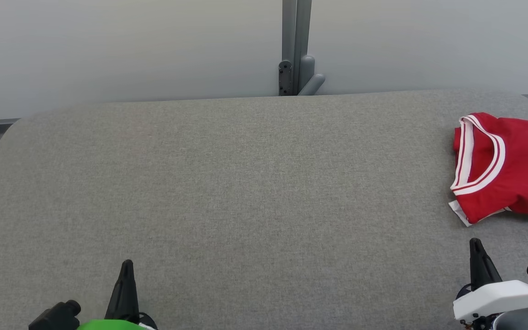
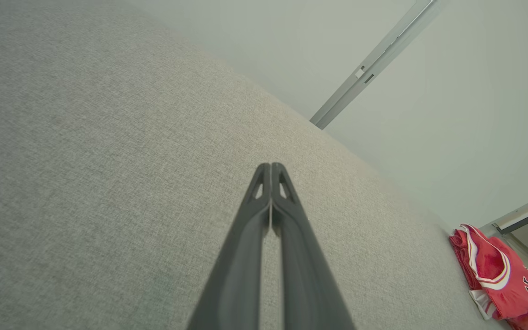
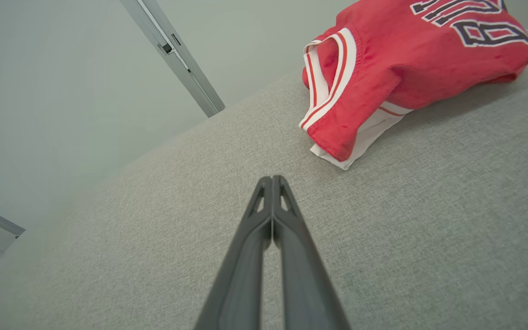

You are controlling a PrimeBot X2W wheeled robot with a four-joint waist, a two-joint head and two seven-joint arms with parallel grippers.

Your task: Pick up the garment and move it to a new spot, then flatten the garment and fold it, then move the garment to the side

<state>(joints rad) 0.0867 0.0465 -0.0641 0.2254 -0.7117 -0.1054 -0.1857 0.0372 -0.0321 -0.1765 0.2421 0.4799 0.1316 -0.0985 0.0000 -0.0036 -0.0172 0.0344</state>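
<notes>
Jersey (image 1: 504,178), red and folded, lies at the right end of the grey counter (image 1: 245,183), so the task looks essentially finished. Left hand (image 1: 126,270) and right hand (image 1: 476,247) hover at the near edge, fingers pinched together, holding nothing.

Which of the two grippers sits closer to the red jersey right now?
The right gripper, at the head view's lower right just below the red jersey; the left gripper is far across the grey surface. Both are shut.

Left tool (image 2: 271,167), fingers pressed together, empty, right tool (image 3: 272,178) the same, both pointing forward
</notes>
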